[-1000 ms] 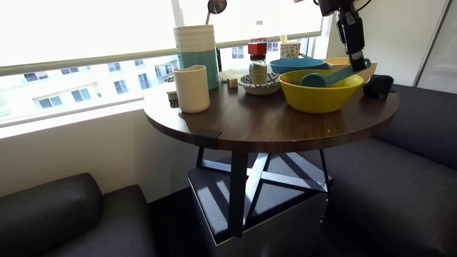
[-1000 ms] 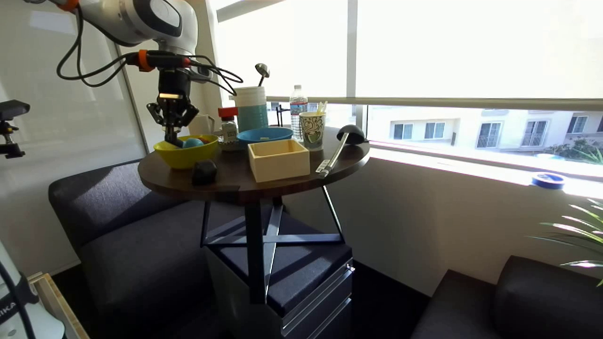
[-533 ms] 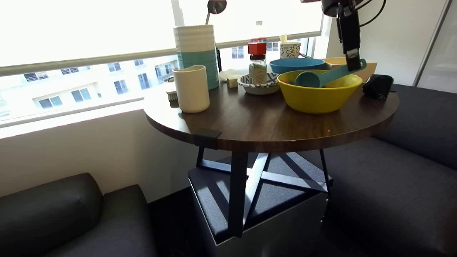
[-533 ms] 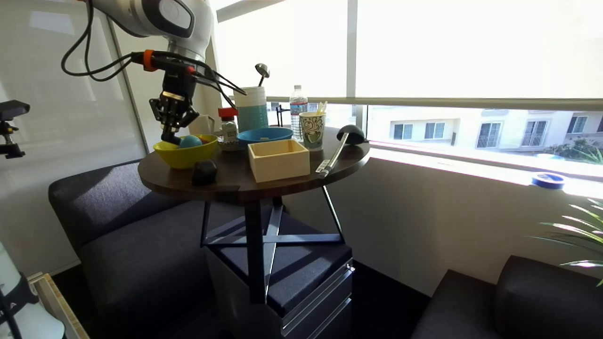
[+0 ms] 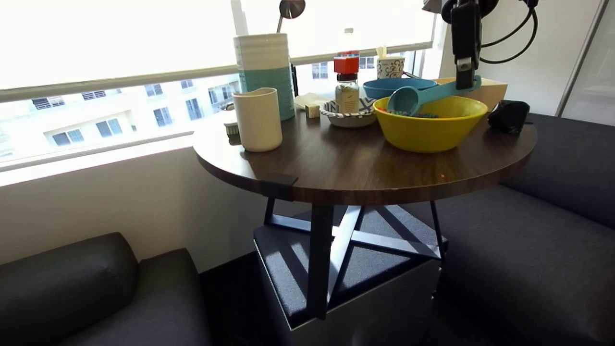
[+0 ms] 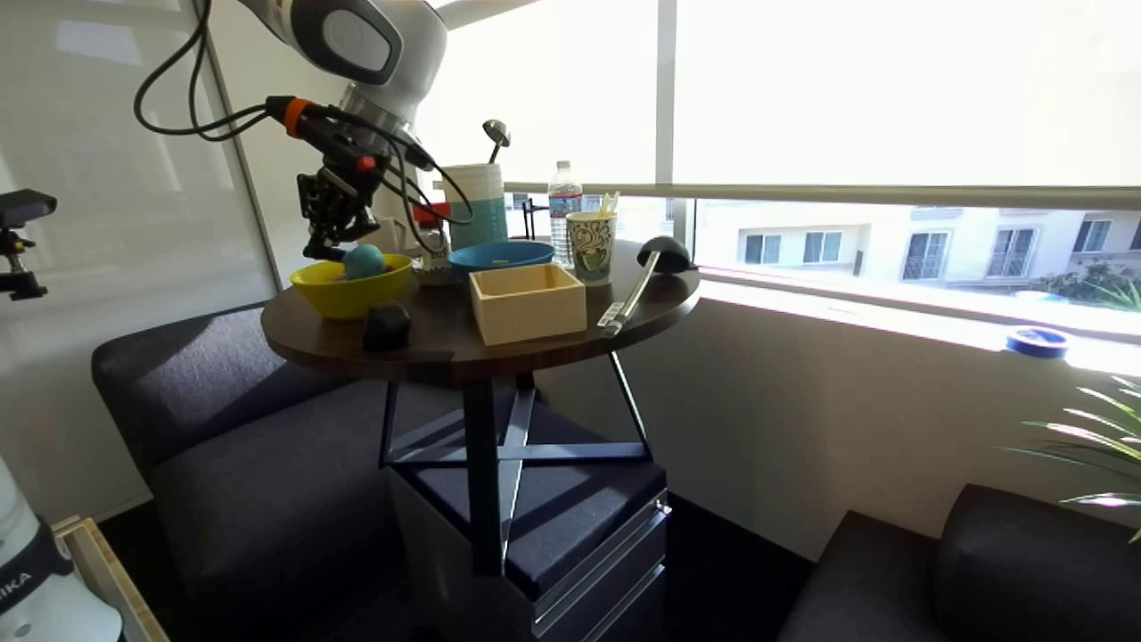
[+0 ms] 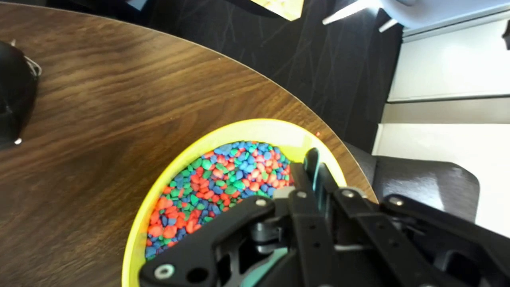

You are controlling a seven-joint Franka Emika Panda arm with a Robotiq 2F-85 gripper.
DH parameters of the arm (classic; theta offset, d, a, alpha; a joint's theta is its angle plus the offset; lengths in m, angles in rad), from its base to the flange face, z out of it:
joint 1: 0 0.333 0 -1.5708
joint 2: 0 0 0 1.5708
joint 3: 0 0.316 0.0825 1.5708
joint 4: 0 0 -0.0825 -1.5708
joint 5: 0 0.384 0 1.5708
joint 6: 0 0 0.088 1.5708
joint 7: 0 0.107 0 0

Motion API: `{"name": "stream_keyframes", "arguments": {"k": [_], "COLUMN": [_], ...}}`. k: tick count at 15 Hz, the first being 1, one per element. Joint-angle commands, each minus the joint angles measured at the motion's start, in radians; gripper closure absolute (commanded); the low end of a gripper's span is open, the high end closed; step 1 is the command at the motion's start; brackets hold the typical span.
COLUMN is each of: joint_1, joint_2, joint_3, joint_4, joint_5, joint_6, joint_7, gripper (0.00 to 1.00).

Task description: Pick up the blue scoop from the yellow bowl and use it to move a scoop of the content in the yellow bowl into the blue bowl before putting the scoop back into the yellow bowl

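Arm hung tilted over the yellow bowl near the table edge, gripper clamped on blue scoop. Pale box sat right by blue bowl.

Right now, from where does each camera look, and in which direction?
In an exterior view, the camera stands apart, facing the table and window; jaws shut on the blue scoop show at upper right.
In an exterior view: also apart, facing the table across a pale box; white arm and jaws show.
Wrist view: at the white arm's end, looking down into the yellow bowl; jaws show at bottom.
Both exterior views share the yellow bowl, blue bowl and scoop.
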Motion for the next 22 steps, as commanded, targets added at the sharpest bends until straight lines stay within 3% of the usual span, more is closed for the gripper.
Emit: {"name": "stream_keyframes", "arguments": {"k": [1,14,22], "joint_1": [-0.038,-0.16,-0.207], "joint_2": [-0.035,-0.131,-0.151], "joint_3": [-0.039,-0.174,-0.192], "joint_4": [-0.057,-0.211,-0.166], "joint_5": [0.141,0.37,0.462], "joint_6": [0.009,-0.067,-0.044], "joint_7": [-0.056,-0.319,-0.303], "gripper": [0.98,0.98,0.98]}}
